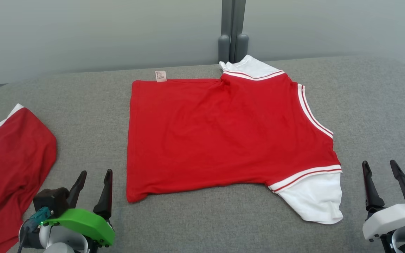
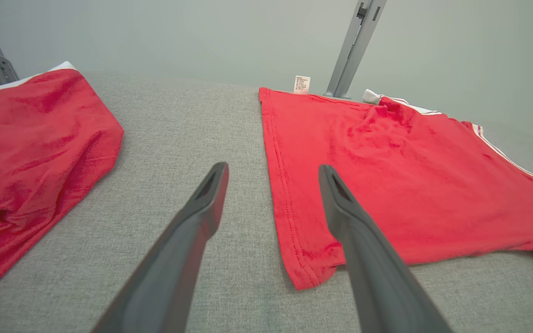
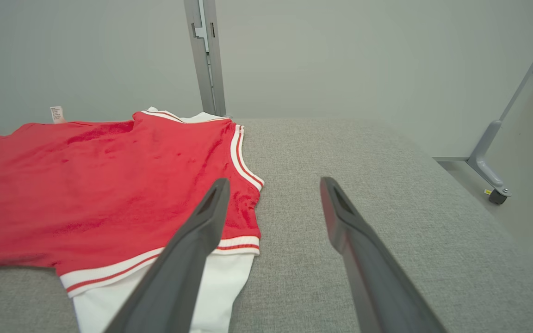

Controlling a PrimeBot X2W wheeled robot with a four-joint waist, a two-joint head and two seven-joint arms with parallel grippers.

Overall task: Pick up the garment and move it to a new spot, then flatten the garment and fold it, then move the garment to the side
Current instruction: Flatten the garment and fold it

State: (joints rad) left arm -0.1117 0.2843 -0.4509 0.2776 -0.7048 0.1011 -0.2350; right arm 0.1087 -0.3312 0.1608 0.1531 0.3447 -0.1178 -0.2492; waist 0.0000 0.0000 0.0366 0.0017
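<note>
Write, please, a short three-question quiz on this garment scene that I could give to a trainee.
1. True or false: the left end effector and the right end effector both grip the red garment.
2. Multiple choice: in the head view, the white care tag sticks out at the garment's A) far edge, B) near edge, C) white sleeve.
3. Fill in: the second red garment lies on the robot's ____ side.

Key: 1. False; both stand open, apart from the cloth. 2. A. 3. Left.
</note>
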